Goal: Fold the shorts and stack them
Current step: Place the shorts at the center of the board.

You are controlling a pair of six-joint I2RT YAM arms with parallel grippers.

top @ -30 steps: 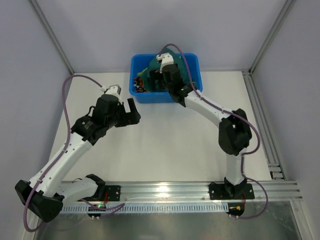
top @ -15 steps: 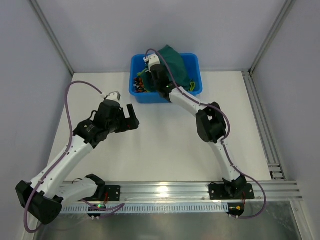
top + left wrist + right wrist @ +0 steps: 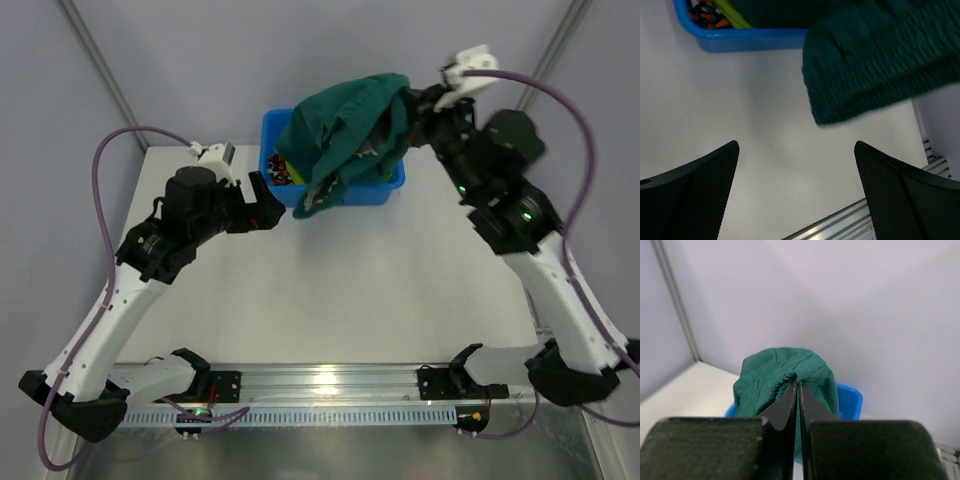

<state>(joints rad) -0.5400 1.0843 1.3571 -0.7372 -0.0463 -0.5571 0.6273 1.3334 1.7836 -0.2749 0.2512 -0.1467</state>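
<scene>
One dark teal-green shorts [image 3: 345, 130] is being gripped by the clenched right end effector [image 3: 799, 390], above the blue tub [image 3: 372, 193]; left end effector [image 3: 262, 203] is being held released over the surface [image 3: 350, 280] nearby.

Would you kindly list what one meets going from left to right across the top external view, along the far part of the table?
Left arm's open black tool → hanging dark teal-green cloth shorts → right arm's black tool, shut on the shorts.
</scene>
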